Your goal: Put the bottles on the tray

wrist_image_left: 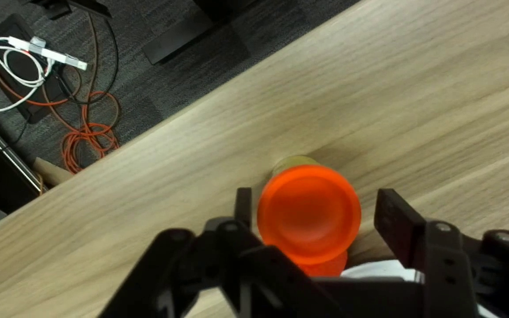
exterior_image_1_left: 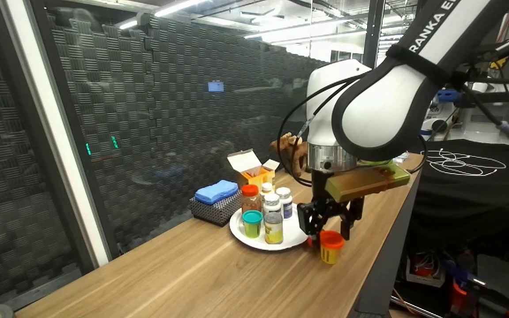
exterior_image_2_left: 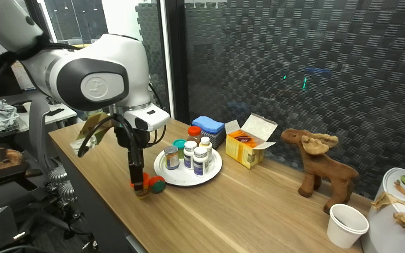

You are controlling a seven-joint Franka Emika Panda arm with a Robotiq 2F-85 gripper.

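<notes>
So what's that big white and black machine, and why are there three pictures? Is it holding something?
It's a robot arm. It bends a bit like yours, and the black jaws at its end are for gripping. Two pictures come from cameras standing outside the robot; the third comes from a camera on its wrist, close to the jaws.

On the wooden table is a round white plate. On it stand three white bottles, a red-capped jar, a green tub with a teal lid and a grey-topped container. Also on the table are a toy moose and an open yellow box.

The jaws hold nothing. They are open on either side of a yellow tub with an orange lid, and the wrist view shows a gap on both sides.
</notes>
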